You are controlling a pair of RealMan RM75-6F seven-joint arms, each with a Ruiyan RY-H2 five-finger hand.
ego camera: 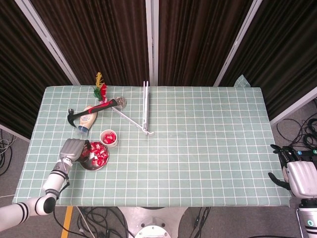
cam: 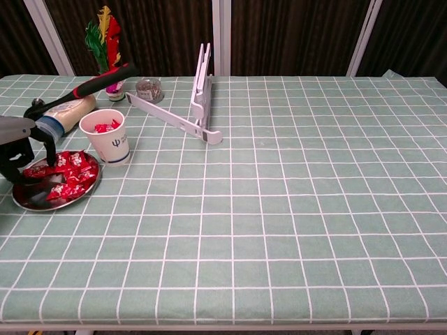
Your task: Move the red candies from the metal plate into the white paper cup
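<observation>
Directly beneath our left hand, fingers curled down, grip unclear, lie the red candies; white paper cup just right.

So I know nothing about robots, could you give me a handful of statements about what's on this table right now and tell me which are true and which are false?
1. The white paper cup already has red candy in it. True.
2. The metal plate is empty. False: red candies are still piled on it.
3. The left hand is over the plate, fingers pointing down among the candies. True.
4. The right hand is reaching for the cup. False: it sits off the table's far right edge, away from everything.
5. The hammer lies across the bottle behind the cup. True.
6. The cup stands on the plate. False: it stands on the cloth beside it.
</observation>
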